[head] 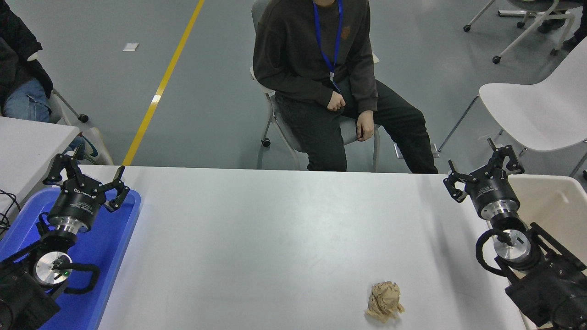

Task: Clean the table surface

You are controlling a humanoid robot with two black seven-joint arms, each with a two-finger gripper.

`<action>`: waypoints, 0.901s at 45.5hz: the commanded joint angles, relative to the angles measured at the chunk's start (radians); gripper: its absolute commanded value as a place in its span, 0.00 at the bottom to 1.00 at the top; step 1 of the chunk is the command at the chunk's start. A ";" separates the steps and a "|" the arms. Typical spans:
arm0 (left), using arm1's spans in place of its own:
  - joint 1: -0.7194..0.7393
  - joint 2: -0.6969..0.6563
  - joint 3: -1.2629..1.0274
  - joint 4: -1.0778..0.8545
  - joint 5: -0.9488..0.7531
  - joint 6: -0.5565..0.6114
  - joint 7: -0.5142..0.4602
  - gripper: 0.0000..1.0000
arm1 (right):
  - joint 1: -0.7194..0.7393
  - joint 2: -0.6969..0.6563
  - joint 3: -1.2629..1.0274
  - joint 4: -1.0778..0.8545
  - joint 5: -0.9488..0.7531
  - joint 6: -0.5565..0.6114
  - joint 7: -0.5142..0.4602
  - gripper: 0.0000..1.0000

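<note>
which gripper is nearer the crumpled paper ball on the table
Right. The right gripper hangs open above the table's far right corner, beyond the crumpled paper ball. The left gripper is parked open over the blue tray, far left.

white brand lettering marks the body of the left gripper (87,176) and of the right gripper (482,167); both are too small and turned to read.
</note>
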 commanded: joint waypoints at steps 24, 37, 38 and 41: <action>0.000 0.000 0.000 0.000 0.000 0.000 0.000 1.00 | 0.020 -0.007 -0.081 -0.001 -0.017 -0.067 0.053 0.99; 0.000 0.000 0.000 0.000 0.000 0.002 0.000 1.00 | 0.040 -0.073 -0.097 0.016 0.000 -0.070 0.018 0.99; 0.000 0.000 0.000 0.000 0.000 0.002 0.000 1.00 | 0.044 -0.079 -0.100 0.022 -0.002 -0.070 -0.001 0.99; 0.000 0.000 0.000 0.000 0.000 0.002 0.000 1.00 | 0.050 -0.111 -0.102 0.050 0.000 -0.068 -0.068 0.99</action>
